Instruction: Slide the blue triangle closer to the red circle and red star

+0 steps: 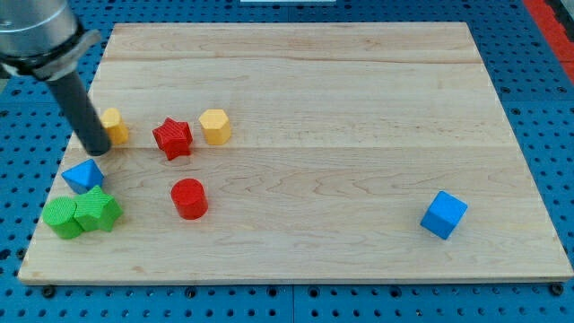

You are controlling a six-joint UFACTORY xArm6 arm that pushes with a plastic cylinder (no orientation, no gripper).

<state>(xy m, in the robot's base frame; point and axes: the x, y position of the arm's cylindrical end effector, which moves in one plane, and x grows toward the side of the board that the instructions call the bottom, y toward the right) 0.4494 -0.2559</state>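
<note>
The blue triangle lies near the board's left edge. My tip is just above it in the view, slightly to its right, close to it. The red star sits to the right of the tip. The red circle lies below the star, to the right of the blue triangle.
A yellow block sits right beside the rod, partly hidden by it. A yellow hexagon is right of the red star. Two green blocks sit just below the blue triangle. A blue cube lies at the lower right.
</note>
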